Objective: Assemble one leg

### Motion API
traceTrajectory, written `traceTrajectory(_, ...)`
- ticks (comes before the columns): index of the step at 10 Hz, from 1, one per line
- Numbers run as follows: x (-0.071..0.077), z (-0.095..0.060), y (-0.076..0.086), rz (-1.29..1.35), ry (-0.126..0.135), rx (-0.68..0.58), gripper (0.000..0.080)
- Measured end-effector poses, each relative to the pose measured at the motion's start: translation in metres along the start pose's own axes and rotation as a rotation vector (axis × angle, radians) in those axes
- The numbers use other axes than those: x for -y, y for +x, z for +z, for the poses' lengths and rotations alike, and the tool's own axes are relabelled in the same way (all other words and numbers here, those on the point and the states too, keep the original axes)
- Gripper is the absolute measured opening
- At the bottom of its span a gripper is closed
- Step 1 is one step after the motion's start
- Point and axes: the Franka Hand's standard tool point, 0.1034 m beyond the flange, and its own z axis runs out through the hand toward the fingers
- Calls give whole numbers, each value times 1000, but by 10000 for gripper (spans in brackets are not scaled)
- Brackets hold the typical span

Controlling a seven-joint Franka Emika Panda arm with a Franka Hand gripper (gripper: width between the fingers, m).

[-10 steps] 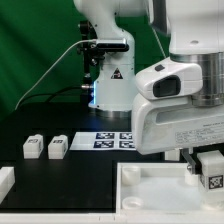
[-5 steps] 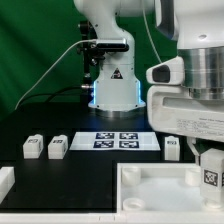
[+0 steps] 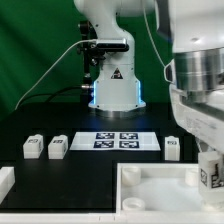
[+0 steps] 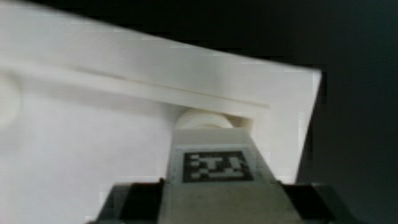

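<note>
My gripper (image 3: 211,172) is at the exterior view's right edge, shut on a white leg (image 3: 210,176) with a square marker tag. It holds the leg at the right part of the large white tabletop (image 3: 150,190). In the wrist view the leg (image 4: 217,160) sits between the dark fingers (image 4: 134,205), its lower end in the tabletop's round socket near a corner. Three more legs stand on the black table: two (image 3: 33,147) (image 3: 57,147) at the exterior view's left and one (image 3: 172,148) at the right.
The marker board (image 3: 118,140) lies flat in the middle in front of the robot base (image 3: 112,90). A white part (image 3: 5,181) pokes in at the exterior view's lower left edge. A green backdrop stands behind.
The hand has turned, twisting the held leg nearly in place and uncovering the leg standing at the right. The held leg still sits at the frame's right edge.
</note>
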Motion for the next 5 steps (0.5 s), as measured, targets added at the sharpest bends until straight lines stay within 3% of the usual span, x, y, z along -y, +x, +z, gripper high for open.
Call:
traceTrajectory(1,0,1,-2,157,25,19,294)
traceTrajectory(5,0,3,-6,233,28,34,299)
